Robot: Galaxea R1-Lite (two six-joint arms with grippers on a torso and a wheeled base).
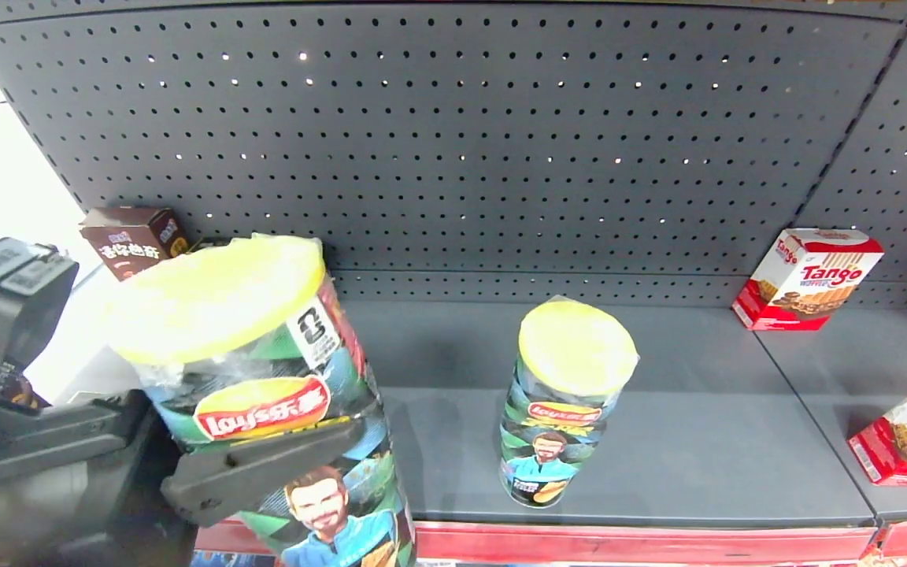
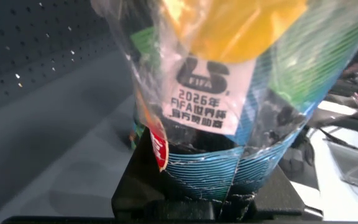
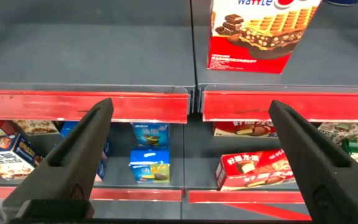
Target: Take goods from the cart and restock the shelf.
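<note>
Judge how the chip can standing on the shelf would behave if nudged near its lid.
Tall and narrow, the standing chip can likely tips on the shelf, then rolls. Its crinkled plastic wrap looks slick, so a grip might slip.

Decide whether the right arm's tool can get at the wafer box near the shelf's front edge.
Probably yes: the right tool is open and faces the shelf front, and nothing stands between it and the wafer box; it would need to rise.
</note>
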